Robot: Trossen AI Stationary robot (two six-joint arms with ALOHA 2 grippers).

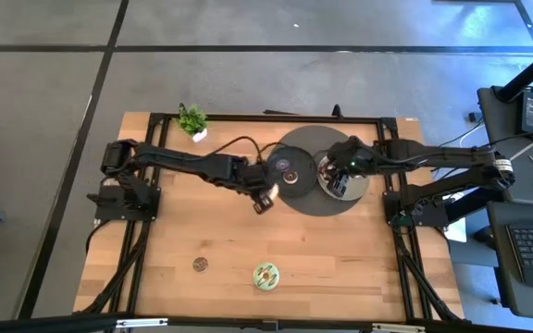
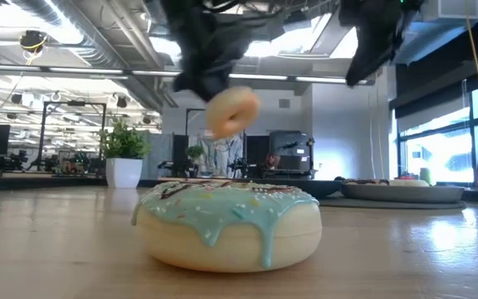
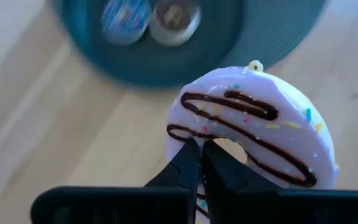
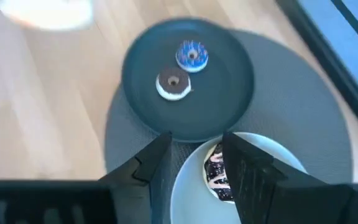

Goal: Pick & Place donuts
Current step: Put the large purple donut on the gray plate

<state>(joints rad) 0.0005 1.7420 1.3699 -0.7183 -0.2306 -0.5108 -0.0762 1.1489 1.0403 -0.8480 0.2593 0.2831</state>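
Note:
My left gripper (image 1: 265, 196) is shut on a pink donut with chocolate drizzle (image 3: 253, 118), held above the table beside the dark plate (image 1: 290, 151); the donut also shows in the low view (image 2: 232, 112). My right gripper (image 4: 197, 155) is open above a white plate (image 4: 188, 186) that holds a sprinkled chocolate donut (image 4: 215, 173), and it touches nothing. A purple mini (image 4: 192, 56) and a brown mini (image 4: 171, 84) lie flat on the dark plate. A green-iced donut (image 1: 266, 275) and a brown mini (image 1: 200, 265) lie flat on the table near its front. My left gripper pinches the pink donut's ring (image 3: 185, 134) between its two fingers, on the side toward the wrist, with the fingertips (image 3: 190, 158) reaching the edge of the hole. The donut is lifted clear of the table and sits tilted in the hold.
The two plates sit on a round grey mat (image 1: 345, 202) at the table's far middle. A small potted plant (image 1: 192, 120) stands at the far left. The table's middle and near right are bare wood. Black frame rails run along the table's edges.

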